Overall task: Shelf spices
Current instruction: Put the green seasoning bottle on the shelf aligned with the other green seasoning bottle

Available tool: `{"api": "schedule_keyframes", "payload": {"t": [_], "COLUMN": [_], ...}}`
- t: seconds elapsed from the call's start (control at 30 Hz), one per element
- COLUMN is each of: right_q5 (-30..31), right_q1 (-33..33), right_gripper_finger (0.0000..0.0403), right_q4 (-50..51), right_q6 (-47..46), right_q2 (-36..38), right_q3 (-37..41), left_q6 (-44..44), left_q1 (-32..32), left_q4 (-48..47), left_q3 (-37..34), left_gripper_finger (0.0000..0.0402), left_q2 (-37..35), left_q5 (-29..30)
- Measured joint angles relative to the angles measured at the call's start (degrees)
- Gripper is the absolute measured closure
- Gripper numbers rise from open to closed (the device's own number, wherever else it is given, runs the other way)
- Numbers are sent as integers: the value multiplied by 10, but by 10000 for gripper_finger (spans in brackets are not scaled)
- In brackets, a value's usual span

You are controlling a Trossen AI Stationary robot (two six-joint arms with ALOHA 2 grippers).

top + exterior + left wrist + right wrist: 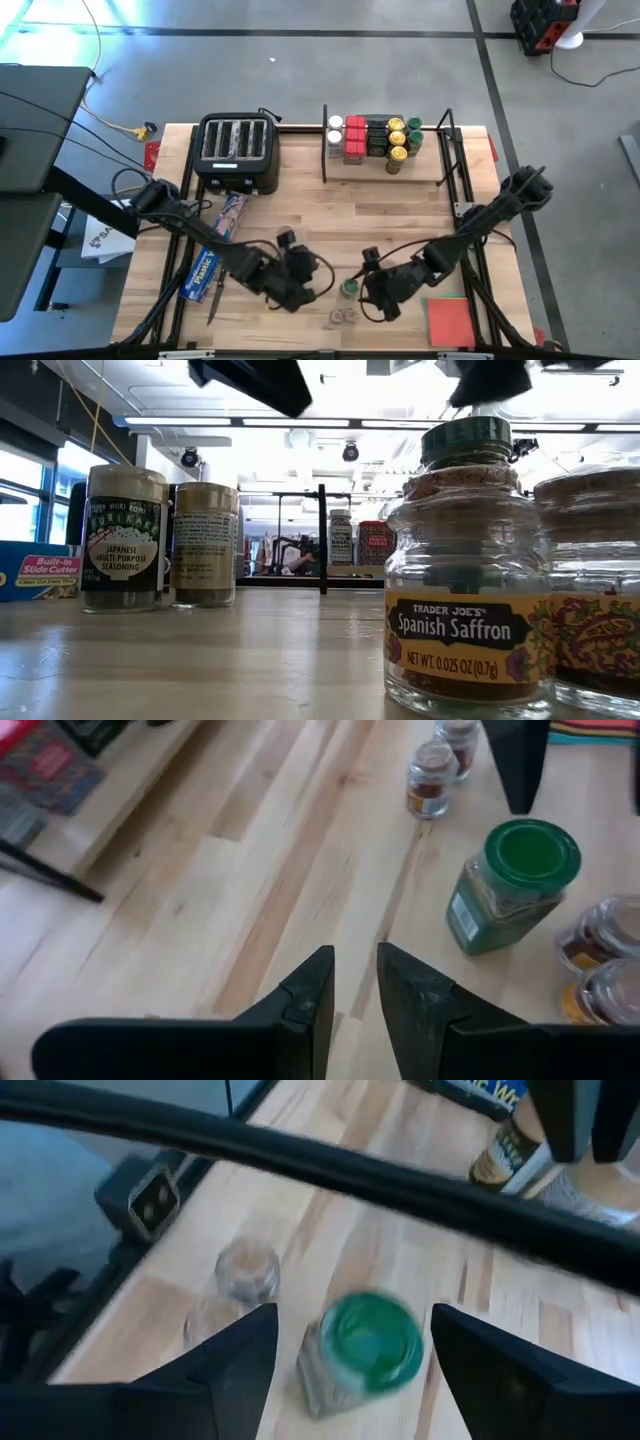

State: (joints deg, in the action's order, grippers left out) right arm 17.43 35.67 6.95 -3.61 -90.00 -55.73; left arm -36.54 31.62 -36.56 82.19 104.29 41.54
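Observation:
A green-lidded spice jar [348,288] stands upright on the table, and my right gripper [355,1345] is open with one finger on each side of it [368,1342]; I see no touch. My left gripper [355,985] hovers just left of that jar [510,880], open by a narrow gap and holding nothing. Tiny clear jars [344,316] stand near the front edge; one reads saffron [465,560]. Two taller jars [122,540] [205,545] stand farther back. The shelf [385,175] at the far edge holds red tins, black boxes and lidded jars [375,140].
A black toaster [238,152] stands at the far left beside the shelf. A long blue wrap box [215,250] lies under the left arm. A red square pad [450,320] lies at the near right corner. Bare wood [400,225] lies between the grippers and the shelf.

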Motion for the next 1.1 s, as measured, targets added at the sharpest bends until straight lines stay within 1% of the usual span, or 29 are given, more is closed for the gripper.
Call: {"api": "schedule_keyframes", "payload": {"t": [0.1,0.2,0.3,0.57,0.63,0.73,0.8,0.97,1.03,1.1], "right_q5": [-38,-95,-134,-134,-135,-135,-136,-136,-136,-134], "right_q1": [-24,-44,-59,-69,-69,-69,-69,-72,-75,-78], "right_gripper_finger": [138,124,110,107,113,132,151,206,208,208], "right_q4": [-2,-2,-4,-1,0,0,1,3,15,57], "right_q6": [-4,11,26,36,36,35,33,-10,-24,-29], "right_q2": [-9,-22,-35,-58,-63,-71,-72,-62,-52,-43], "right_q3": [-18,-26,-28,-28,-28,-28,-28,-28,-29,-45], "left_q6": [-24,-41,-54,-53,-49,-49,-49,-49,-49,-49], "left_q1": [13,17,19,19,19,18,18,18,18,18], "left_q4": [-16,-29,-42,-44,-44,-44,-44,-44,-44,-43], "left_q3": [0,0,0,0,0,0,0,0,0,0], "left_gripper_finger": [328,328,328,328,328,328,328,328,328,328], "left_q2": [-1,-1,-1,-1,-1,-1,-1,-1,-1,-1], "left_q5": [21,25,25,25,26,26,27,27,27,27]}}
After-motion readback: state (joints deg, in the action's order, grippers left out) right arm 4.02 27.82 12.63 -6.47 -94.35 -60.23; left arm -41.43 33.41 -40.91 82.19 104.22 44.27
